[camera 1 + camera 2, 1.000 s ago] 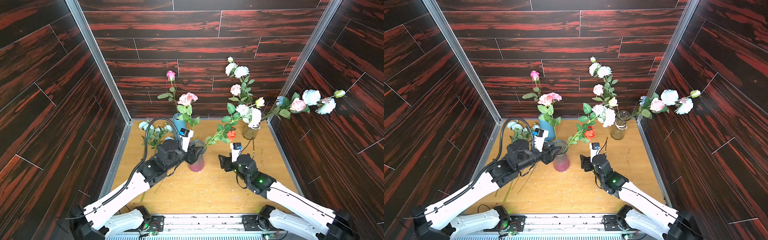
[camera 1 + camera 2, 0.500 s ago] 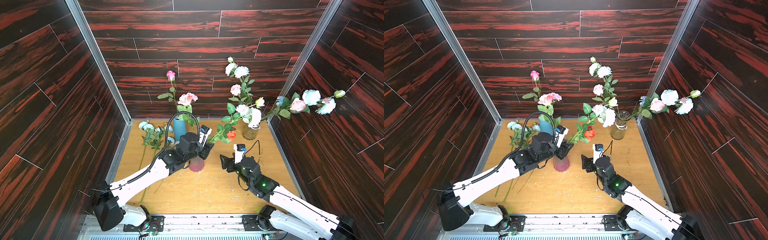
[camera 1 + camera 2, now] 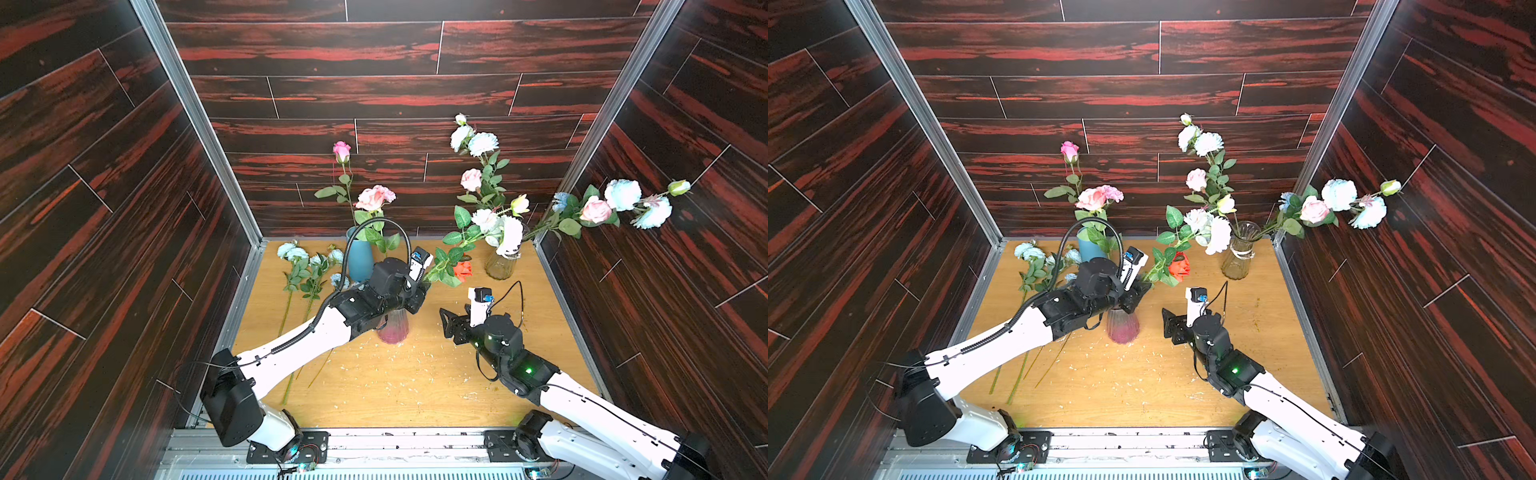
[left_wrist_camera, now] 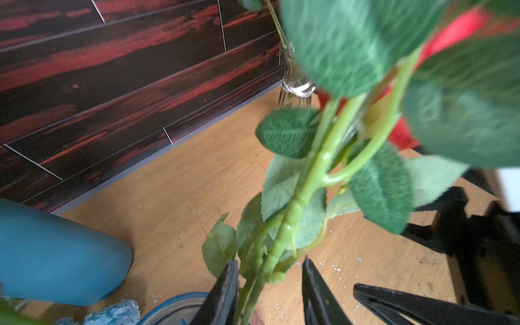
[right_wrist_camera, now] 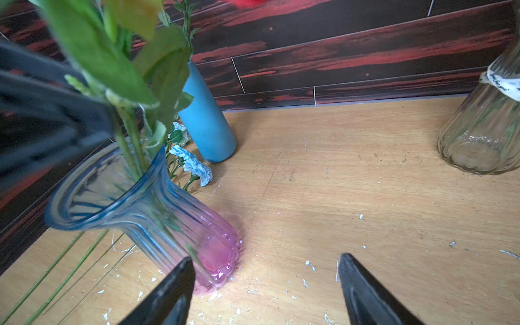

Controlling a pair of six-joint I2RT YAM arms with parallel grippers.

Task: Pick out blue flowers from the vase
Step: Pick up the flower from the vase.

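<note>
1. Since a second ago the left arm has swung from beside the pink vase [image 3: 392,328] to above its mouth; the right arm has barely shifted.
2. Left claw [image 4: 270,259]: its jaws are apart, straddling a leafy green stem [image 4: 295,208] just above the pink vase's rim. A gap shows on one side, so it is not clamped.
3. A red rose [image 3: 462,269] shows behind that stem's leaves.
4. Right claw [image 5: 266,256]: its jaws are wide apart with nothing between them, well above the desk [image 3: 415,382] to the right of the pink vase.
5. Blue flowers [image 3: 293,251] lie on the desk beside the blue vase [image 3: 360,259], along the left wall. Others rise from the clear vase [image 3: 498,264] at the back right.
</note>
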